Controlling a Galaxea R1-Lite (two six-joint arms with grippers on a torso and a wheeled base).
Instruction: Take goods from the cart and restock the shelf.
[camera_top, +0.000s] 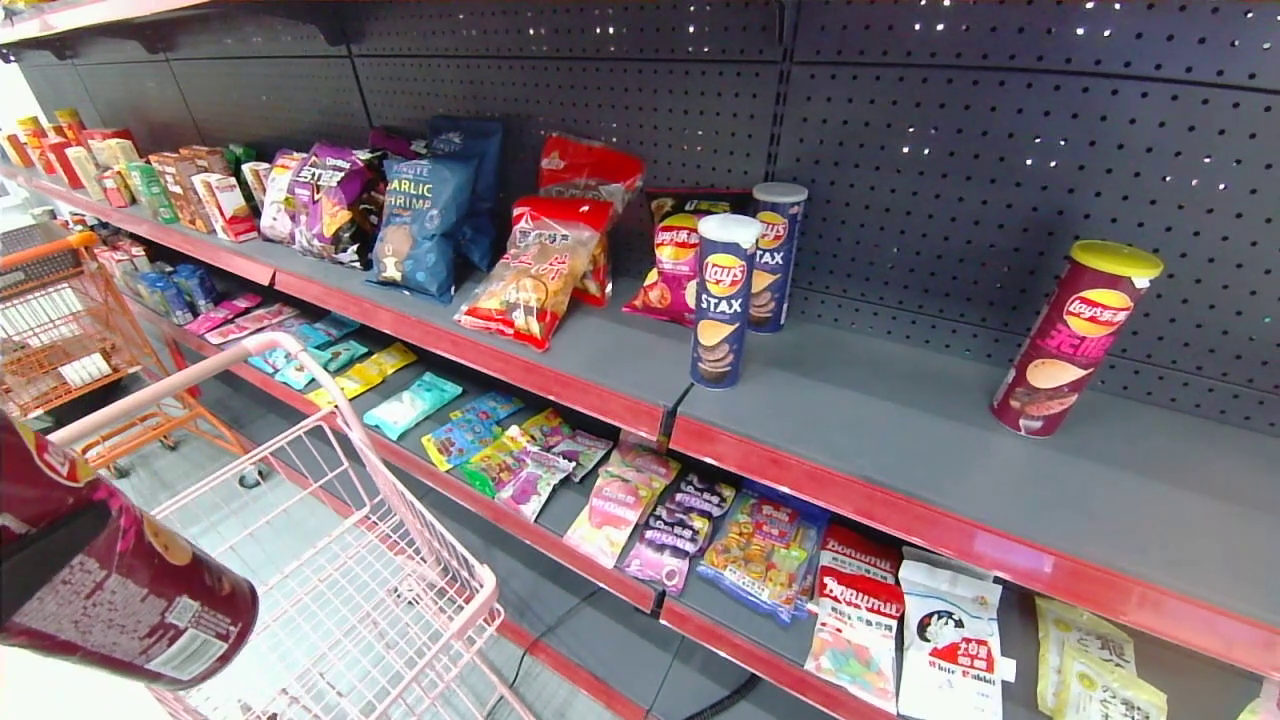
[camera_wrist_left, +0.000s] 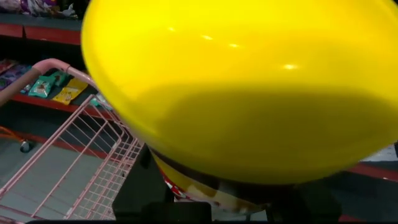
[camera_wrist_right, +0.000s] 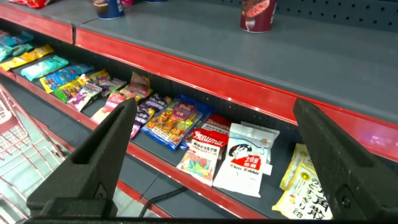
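1. One arm, your left, sits low; its gripper (camera_wrist_left: 221, 198) clamps the maroon chip can (camera_top: 120, 580) over the pink cart (camera_top: 440, 562).
2. The can slants, yellow lid (camera_wrist_left: 236, 81) toward the wrist, base downward.
3. Your right gripper (camera_wrist_right: 221, 165) gapes before the shelf (camera_wrist_right: 249, 68).

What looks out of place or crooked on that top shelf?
Nothing is spilled or damaged. A red bag lies slumped forward toward the front edge of the shelf. One maroon can stands alone at the right, well apart from the blue cans.
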